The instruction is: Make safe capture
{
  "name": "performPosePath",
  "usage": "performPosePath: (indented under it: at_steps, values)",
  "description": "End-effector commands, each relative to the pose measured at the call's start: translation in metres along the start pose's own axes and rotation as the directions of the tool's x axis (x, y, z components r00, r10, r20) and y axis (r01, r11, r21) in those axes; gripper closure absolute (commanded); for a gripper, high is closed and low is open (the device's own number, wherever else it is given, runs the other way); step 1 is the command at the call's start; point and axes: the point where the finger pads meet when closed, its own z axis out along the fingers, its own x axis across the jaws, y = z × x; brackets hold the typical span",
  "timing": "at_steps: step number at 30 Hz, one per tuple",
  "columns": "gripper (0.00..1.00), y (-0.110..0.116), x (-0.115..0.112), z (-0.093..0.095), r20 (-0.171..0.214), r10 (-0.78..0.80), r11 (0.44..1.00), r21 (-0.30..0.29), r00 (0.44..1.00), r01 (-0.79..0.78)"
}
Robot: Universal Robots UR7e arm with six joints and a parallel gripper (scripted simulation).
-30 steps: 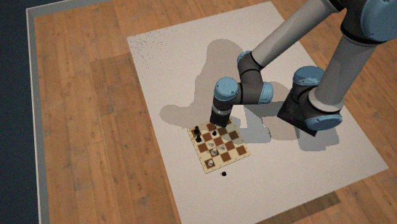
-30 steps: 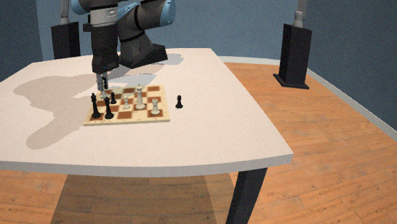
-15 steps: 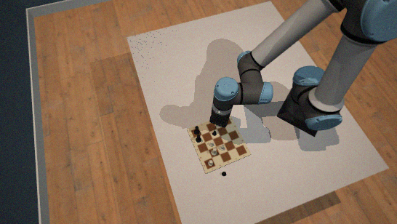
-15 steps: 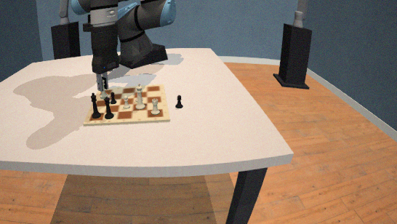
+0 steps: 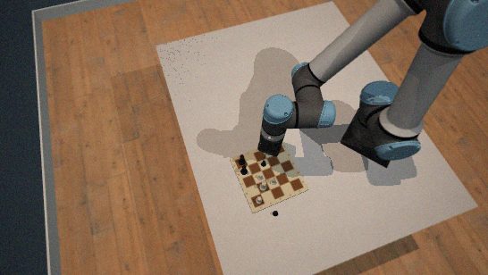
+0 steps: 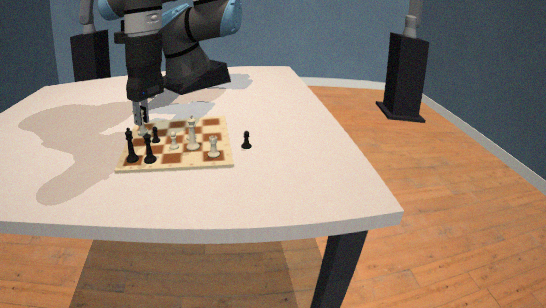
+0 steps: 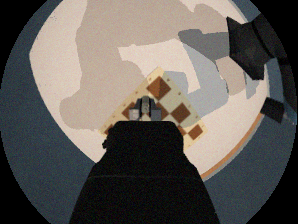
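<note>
My gripper [image 6: 142,122] [image 7: 145,104] is shut on a white piece [image 6: 143,131] [image 7: 145,104], upright, low over the far-left part of the chessboard [image 5: 281,199] [image 6: 175,168]; whether its base touches is unclear. A black king [image 5: 241,160] [image 6: 131,148] and another tall black piece [image 5: 244,170] [image 6: 149,151] stand at the near-left corner. A black pawn [image 5: 264,163] [image 6: 155,135] stands close to the gripper. A white pawn [image 5: 260,178] [image 6: 173,141], a tall white piece [image 5: 264,186] [image 6: 192,136], a small white piece [image 5: 273,181] and a white rook [image 5: 258,200] [image 6: 213,147] stand on the board.
A black pawn [image 5: 275,213] [image 6: 246,140] stands upright on the white table [image 5: 357,223] [image 6: 300,190], off the board beside the rook's side. The arm's base stands behind the board. The arm's shadow falls across the table and part of the board.
</note>
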Motion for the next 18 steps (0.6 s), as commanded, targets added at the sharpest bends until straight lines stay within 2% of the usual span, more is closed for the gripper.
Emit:
performPosePath:
  at_steps: [1, 18]
  values:
    - [1.00, 0.0002, -0.0003, -0.0001, 0.001, 0.000, 1.000, -0.001, 1.000, 0.000]
    - [1.00, 0.0002, -0.0003, 0.0036, 0.001, 0.000, 1.000, -0.001, 1.000, 0.000]
